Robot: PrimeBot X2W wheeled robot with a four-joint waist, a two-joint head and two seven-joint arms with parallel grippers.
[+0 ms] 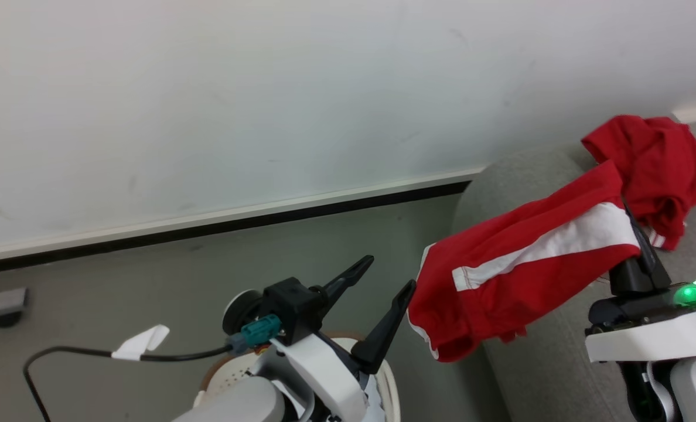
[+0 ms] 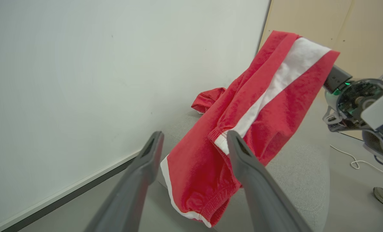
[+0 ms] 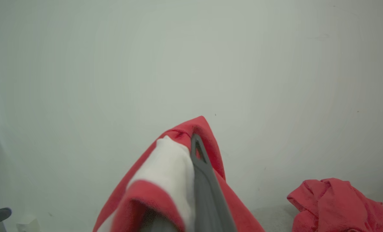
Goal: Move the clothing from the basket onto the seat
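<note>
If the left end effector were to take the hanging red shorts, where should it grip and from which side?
Probably the loose lower hem, approached from the robot's left, where the open left end effector faces it. The red shorts hang slanted from the shut right end effector, so that end dangles free near the edge of the seat, and its folded edge looks thin enough to pinch.

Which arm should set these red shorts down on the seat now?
Right: the right tool is shut on the red shorts, held above the seat edge; the left tool stands open, empty.
</note>
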